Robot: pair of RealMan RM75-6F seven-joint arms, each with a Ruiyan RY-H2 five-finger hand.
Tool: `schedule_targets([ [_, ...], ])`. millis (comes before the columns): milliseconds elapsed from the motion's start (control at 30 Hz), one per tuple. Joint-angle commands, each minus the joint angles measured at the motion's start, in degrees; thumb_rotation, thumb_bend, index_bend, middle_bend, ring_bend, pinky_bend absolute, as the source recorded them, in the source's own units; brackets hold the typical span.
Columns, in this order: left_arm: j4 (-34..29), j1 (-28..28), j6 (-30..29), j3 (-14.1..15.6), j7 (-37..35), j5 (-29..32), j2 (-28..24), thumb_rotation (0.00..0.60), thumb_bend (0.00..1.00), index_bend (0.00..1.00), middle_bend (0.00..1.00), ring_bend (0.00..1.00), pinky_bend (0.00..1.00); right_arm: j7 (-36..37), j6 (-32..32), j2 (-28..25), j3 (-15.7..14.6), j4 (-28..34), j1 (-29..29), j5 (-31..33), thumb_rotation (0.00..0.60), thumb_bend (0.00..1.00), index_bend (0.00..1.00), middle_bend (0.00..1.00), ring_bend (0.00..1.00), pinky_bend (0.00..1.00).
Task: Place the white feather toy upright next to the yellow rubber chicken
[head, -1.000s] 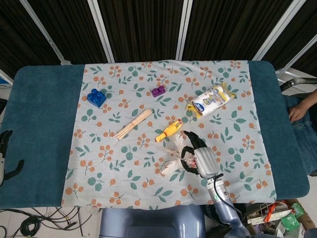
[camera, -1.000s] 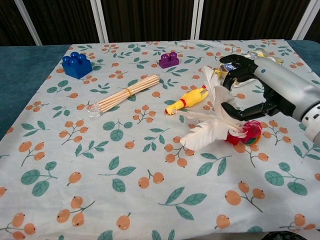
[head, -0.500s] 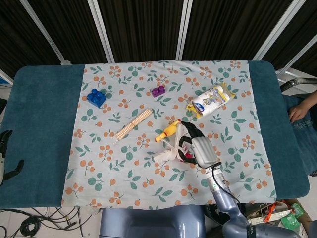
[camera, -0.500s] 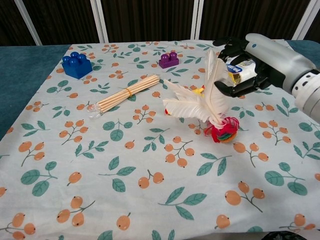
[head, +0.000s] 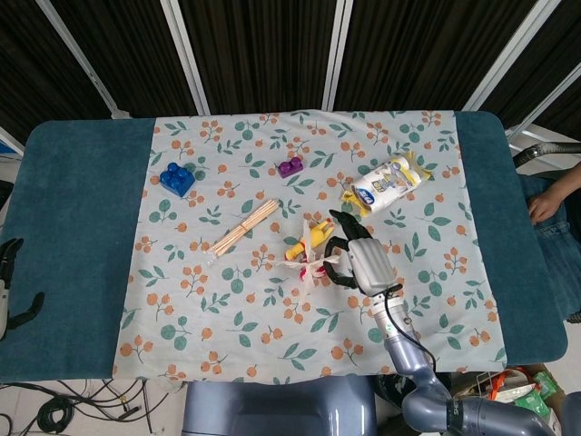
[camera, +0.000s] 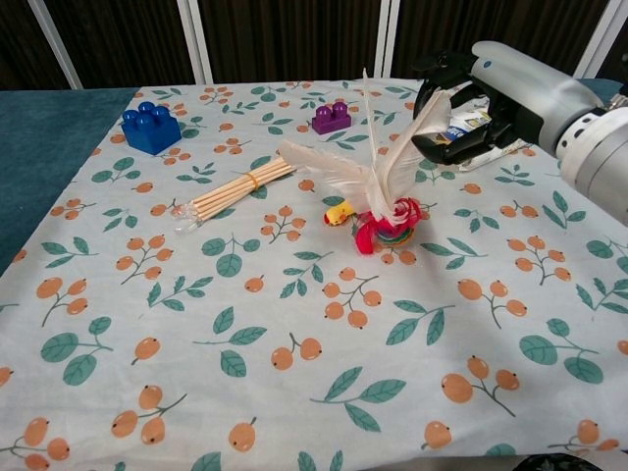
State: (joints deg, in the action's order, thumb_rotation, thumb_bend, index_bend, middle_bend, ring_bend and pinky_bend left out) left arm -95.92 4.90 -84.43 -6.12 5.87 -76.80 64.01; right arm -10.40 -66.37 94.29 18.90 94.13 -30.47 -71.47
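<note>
Head view: I see my right hand [head: 356, 259] hanging over the middle of the floral tablecloth [head: 227, 300], its dark fingers curled around the upper tips of the white feather toy with the red and multicoloured base [head: 313, 265]. The toy stands just near of the yellow rubber chicken [head: 309, 241], apparently touching it. My left hand [head: 11, 289] sits over the table's left end; I cannot tell from here how its fingers lie. The blue padded table [head: 77, 227] shows bare bands left and right of the cloth. There is open cloth near-left of the toy. The white and yellow snack bag [head: 386, 182] lies beyond the hand, the bundle of thin wooden sticks [head: 243, 229] left of the chicken, the blue building block [head: 177, 178] far-left, and the small purple building block [head: 290, 166] beyond the chicken.

Chest view: the toy [camera: 378, 191] stands nearly upright on its base, feathers fanning up and left, with the right hand [camera: 471, 103] pinching the tallest feathers. The chicken [camera: 340, 211] peeks out behind the base. Wide bare cloth lies on the near side. The sticks [camera: 240, 183] and both blocks [camera: 152, 128] [camera: 332, 118] stay well apart.
</note>
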Motion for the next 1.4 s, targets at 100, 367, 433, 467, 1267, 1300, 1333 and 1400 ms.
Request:
schedule_targets([
  [100, 0.0, 0.0, 0.0, 0.0, 0.0, 0.0, 0.0, 0.600, 0.32, 0.04, 0.06, 0.01, 0.05, 0.6, -0.4, -0.4, -0.8, -0.5, 0.5, 0.6, 0.600, 0.35, 0.63, 0.05, 0.04, 0.15],
  [367, 0.0, 0.0, 0.0, 0.0, 0.3, 0.1, 0.1, 0.600, 0.32, 0.04, 0.06, 0.01, 0.05, 3.7, -0.2, -0.6, -2.0, -2.1, 1.0, 1.3, 0.600, 0.35, 0.63, 0.05, 0.04, 0.15],
  [433, 0.0, 0.0, 0.0, 0.0, 0.3, 0.1, 0.1, 0.600, 0.32, 0.04, 0.06, 0.01, 0.05, 4.3, -0.3, -0.7, -2.2, -2.5, 1.0, 1.3, 0.600, 0.35, 0.63, 0.05, 0.04, 0.15],
  [467, 0.0, 0.0, 0.0, 0.0, 0.3, 0.2, 0.1, 0.600, 0.32, 0.04, 0.06, 0.01, 0.05, 4.5, -0.4, -0.7, -2.3, -2.6, 1.1, 1.3, 0.600, 0.35, 0.63, 0.05, 0.04, 0.15],
  [1267, 0.0, 0.1, 0.0, 0.0, 0.8, 0.2, 0.2, 0.600, 0.32, 0.04, 0.06, 0.01, 0.05, 6.0, -3.9, -9.7, -5.8, 2.8, 4.1, -3.8, 0.600, 0.20, 0.00, 0.02, 0.04, 0.15],
  [1300, 0.0, 0.1, 0.0, 0.0, 0.8, 0.2, 0.2, 0.600, 0.32, 0.04, 0.06, 0.01, 0.05, 5.9, -4.3, -11.3, -5.9, 4.1, 4.7, -3.9, 0.600, 0.20, 0.00, 0.02, 0.04, 0.15],
  [1333, 0.0, 0.1, 0.0, 0.0, 0.7, 0.2, 0.2, 0.600, 0.32, 0.04, 0.06, 0.01, 0.05, 5.8, -4.6, -12.5, -6.0, 5.0, 5.1, -3.8, 0.600, 0.20, 0.00, 0.02, 0.04, 0.15],
  [1400, 0.0, 0.1, 0.0, 0.0, 0.7, 0.1, 0.2, 0.600, 0.32, 0.04, 0.06, 0.01, 0.05, 5.4, -5.5, -16.4, -6.2, 7.7, 6.6, -3.7, 0.600, 0.20, 0.00, 0.02, 0.04, 0.15],
])
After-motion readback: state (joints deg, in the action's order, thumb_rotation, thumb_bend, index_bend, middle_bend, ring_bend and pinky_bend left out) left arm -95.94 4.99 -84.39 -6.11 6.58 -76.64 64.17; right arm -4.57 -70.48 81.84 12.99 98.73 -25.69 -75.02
